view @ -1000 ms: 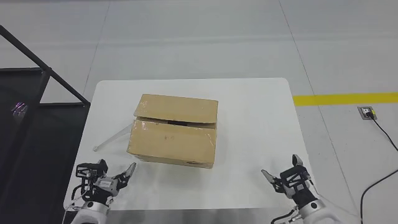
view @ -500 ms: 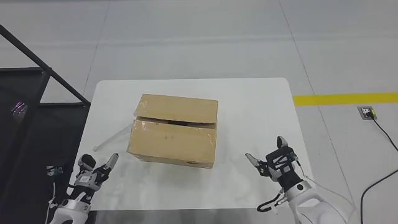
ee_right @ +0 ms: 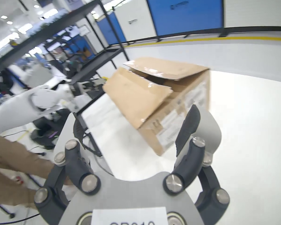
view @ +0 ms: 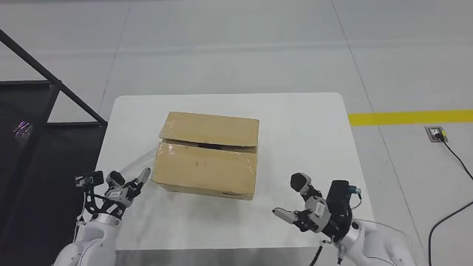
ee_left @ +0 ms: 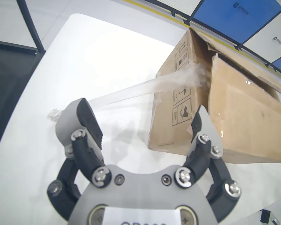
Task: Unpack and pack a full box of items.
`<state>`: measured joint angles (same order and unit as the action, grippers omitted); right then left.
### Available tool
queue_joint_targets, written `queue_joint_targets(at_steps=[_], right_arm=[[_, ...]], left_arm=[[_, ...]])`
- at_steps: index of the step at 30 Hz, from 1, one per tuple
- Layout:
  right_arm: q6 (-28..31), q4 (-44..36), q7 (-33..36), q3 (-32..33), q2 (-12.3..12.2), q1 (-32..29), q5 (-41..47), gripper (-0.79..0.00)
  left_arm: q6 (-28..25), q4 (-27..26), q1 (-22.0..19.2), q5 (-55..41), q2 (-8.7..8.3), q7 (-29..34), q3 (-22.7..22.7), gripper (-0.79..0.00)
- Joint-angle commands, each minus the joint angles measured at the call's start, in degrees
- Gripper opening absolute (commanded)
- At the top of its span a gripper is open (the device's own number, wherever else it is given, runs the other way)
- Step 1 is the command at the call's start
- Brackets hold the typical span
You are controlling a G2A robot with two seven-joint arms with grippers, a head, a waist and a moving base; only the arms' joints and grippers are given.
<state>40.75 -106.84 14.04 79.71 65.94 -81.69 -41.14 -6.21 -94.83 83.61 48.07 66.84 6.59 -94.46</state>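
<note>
White table (view: 310, 133), cardboard box (view: 207, 166), flaps (view: 211, 128) ajar, clear tape strip (ee_left: 131, 90), left claw (ee_left: 141, 108) & right claw (ee_right: 135, 120) wide, empty.

Cardboard box (view: 207, 159): one, bearing two top flaps, counted as one far flap (view: 211, 128) and one near flap (view: 205, 168). Strip of clear tape (ee_left: 135, 87): one, hanging from the box's end. White table (view: 310, 148): one. Grippers: two, namely one left gripper (ee_left: 141, 106) and one right gripper (ee_right: 135, 120), two fingers apiece, four fingers in all. Black metal frame (view: 44, 96): one. Yellow floor lines (view: 399, 117): two. Floor socket (view: 434, 133): one, with one cable.
</note>
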Motion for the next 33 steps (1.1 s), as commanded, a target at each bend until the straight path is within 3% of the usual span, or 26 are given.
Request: queue_joint_targets(at_steps=[1, 7, 14, 20, 26, 33], right_arm=[[-0.25, 0.49, 3.44, -0.18, -0.12, 0.72, 2.56, 0.0], [-0.25, 0.49, 3.44, -0.18, -0.12, 0.72, 2.56, 0.0], [3.22, 2.85, 3.71, -1.94, -0.15, 2.67, 6.43, 0.0], [8.78, 12.47, 10.3, -6.04, -0.14, 12.0, 17.64, 0.0], [9.94, 25.32, 19.71, -12.22, 0.43, 24.67, 28.69, 0.0], [14.74, 35.69, 22.21, -17.6, 1.78, 34.21, 38.41, 0.0]], left_arm=[[1.12, 1.6, -1.34, 2.45, 0.12, -0.96, 1.47, 0.0], [1.73, 4.25, -2.95, 4.5, 0.49, -2.42, 4.12, 0.0], [0.83, 2.52, -1.36, 5.45, 0.59, -3.61, 4.54, 0.0], [0.27, 0.1, 1.28, 3.46, 0.54, -5.94, 1.84, 0.0], [-2.47, -2.22, 4.48, -5.05, 0.4, -5.85, -3.68, 0.0], [-5.42, -3.29, 8.0, -12.32, 0.26, -4.27, -8.64, 0.0]])
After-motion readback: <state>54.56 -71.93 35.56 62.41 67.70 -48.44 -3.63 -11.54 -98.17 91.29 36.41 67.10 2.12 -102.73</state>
